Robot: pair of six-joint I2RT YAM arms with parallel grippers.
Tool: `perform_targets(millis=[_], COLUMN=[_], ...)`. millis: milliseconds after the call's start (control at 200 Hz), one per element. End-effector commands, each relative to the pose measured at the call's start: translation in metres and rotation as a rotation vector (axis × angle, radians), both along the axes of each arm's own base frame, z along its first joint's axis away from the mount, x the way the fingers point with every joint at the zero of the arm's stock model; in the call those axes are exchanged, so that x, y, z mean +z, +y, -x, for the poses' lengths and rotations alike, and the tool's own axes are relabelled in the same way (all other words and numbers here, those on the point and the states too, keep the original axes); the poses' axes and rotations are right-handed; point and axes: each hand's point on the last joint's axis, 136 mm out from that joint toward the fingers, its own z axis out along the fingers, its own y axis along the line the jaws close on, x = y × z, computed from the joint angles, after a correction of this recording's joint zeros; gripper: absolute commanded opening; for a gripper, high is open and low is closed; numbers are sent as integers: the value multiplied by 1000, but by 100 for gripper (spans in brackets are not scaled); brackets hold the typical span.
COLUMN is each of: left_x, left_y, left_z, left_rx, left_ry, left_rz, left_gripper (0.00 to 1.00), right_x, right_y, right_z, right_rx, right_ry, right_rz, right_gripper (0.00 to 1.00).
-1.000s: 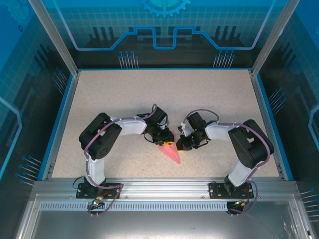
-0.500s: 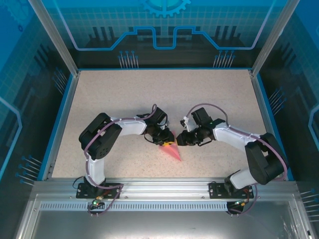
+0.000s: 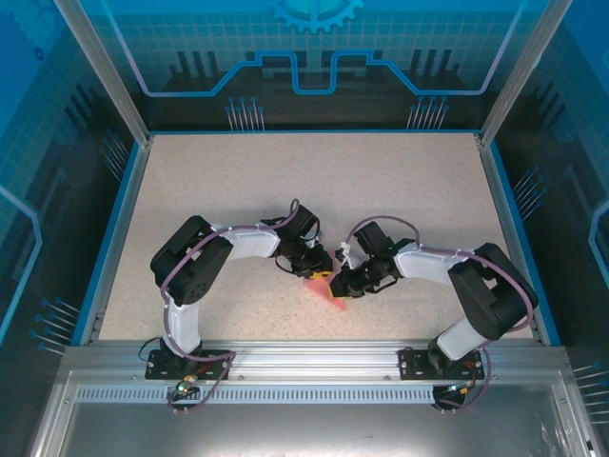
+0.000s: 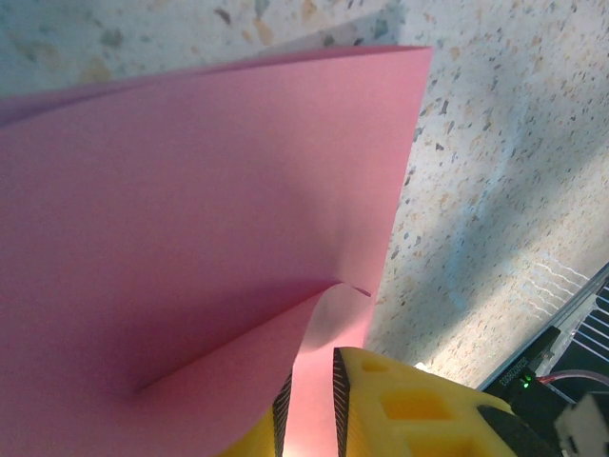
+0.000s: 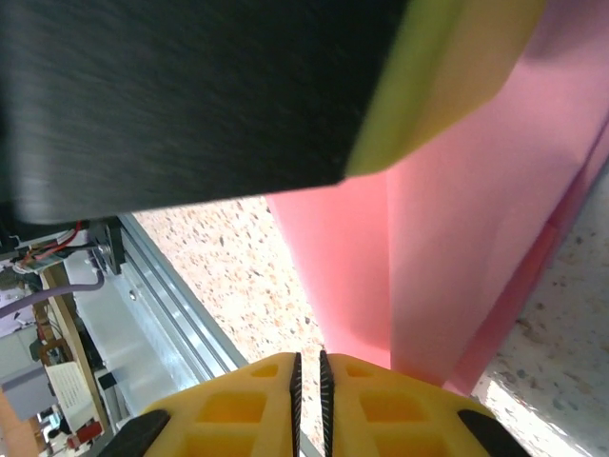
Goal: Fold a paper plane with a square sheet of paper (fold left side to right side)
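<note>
Two hands met again at the paper, near the front middle of the desk. Half a second earlier the right arm had been stretched out to its side, its hand just beside the sheet. Now the elbow had swung back in and the right hand sat low over the paper's pointed near end, hiding part of the sheet's right side, with the tip still showing. The left hand had not moved. It was clamped on one edge, pink showing between its pads, and the sheet bowed up with a soft crease running from the grip. The right hand's jaws stood almost together with a thin slit between them, but whether paper lay in it could not be told. By that, the right hand had likely returned to press or take the tip, and the fold was not yet flat.
</note>
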Motion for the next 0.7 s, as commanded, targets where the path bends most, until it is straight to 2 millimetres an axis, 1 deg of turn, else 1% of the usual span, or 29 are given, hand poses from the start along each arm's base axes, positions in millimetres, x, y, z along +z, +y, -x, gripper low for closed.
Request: perform_targets(millis=[0,200,550,695], left_x=[-40,-40,-40,-39], left_y=[27,27,29,30], left_z=[21,21,22,21], left_rx=[1,-1,-3,-4], left_ry=[70,69,67,63], left_rz=[-147,-147,-154,-159], left_gripper=[23,23,23,23], right_x=[-6,-20,-27,-33], right_y=[3,-6,-11,-16], right_z=[3,9,20,28], right_rx=[13,25,39,44], right_ry=[16,37,63,88], right_rz=[20,91,125,147], right_gripper=[16,15,15,15])
